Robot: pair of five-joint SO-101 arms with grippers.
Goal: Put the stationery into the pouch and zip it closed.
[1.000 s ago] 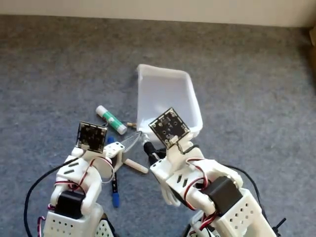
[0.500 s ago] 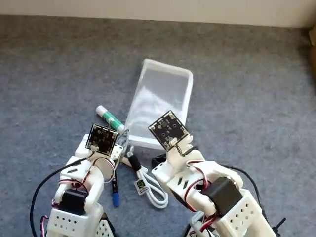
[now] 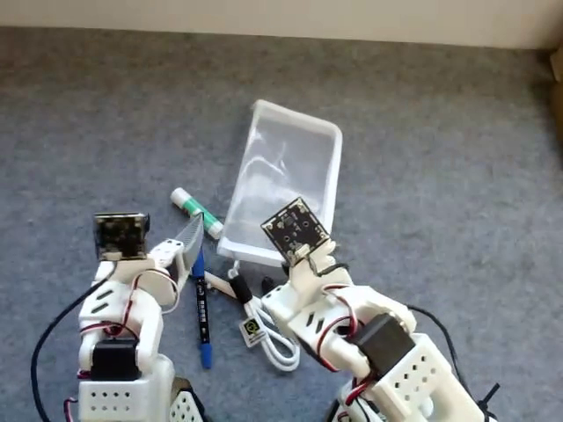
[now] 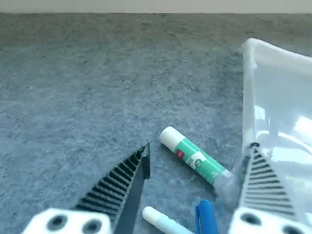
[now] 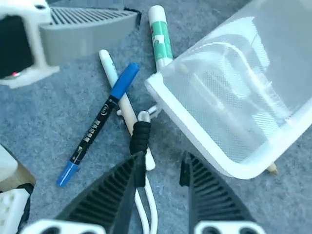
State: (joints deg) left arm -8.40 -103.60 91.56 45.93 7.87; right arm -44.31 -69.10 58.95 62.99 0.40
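Left gripper (image 4: pixel 200 149) has drawn back; glue stick (image 4: pixel 195 160) lies just ahead.

pouch (image 3: pixel 290 167) clear-white mesh | glue stick (image 3: pixel 197 212) green-white | marker (image 3: pixel 201 308) blue-black | carpet (image 3: pixel 106 114) grey

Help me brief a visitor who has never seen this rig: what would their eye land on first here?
The translucent pouch lies in the middle of the grey carpet. By its near edge lies a scatter: a green-labelled glue stick, a blue pen and a white cable. The left gripper is open beside the glue stick, the right gripper open by the cable's dark end.
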